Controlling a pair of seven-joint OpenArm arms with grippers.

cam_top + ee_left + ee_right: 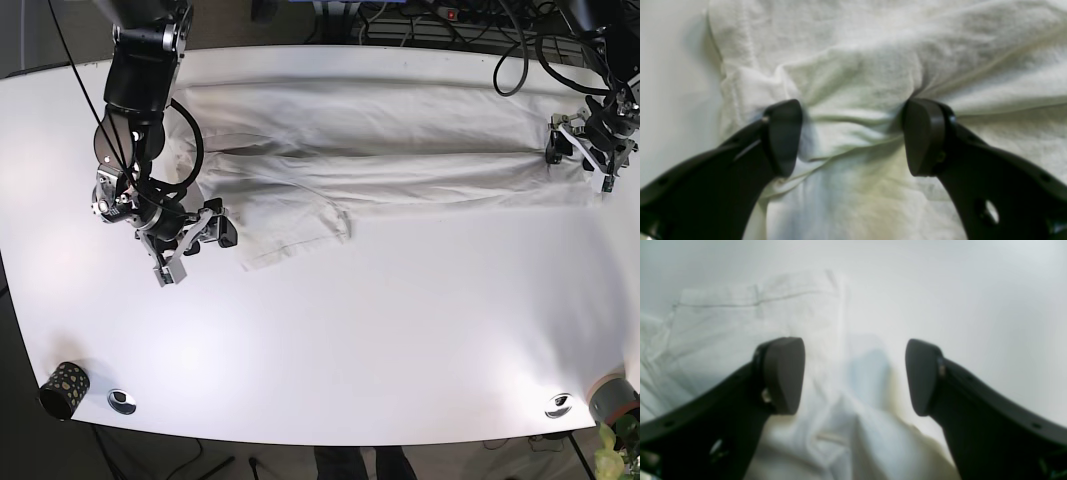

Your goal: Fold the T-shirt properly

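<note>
The white T-shirt (380,150) lies stretched in a long band across the far half of the white table (350,340), with a loose flap (290,235) hanging toward the front at its left end. My left gripper (582,152) is at the shirt's right end. In the left wrist view it (851,133) is open, both fingertips down on the cloth (873,50) with a bunched fold between them. My right gripper (200,238) is at the shirt's left end. In the right wrist view it (853,373) is open over the cloth's edge (740,323), holding nothing.
A dark dotted cup (62,388) stands at the front left corner, and a grey cup (610,398) at the front right. Two small metal discs (121,400) (558,405) sit near the front edge. Cables (450,25) run along the back edge.
</note>
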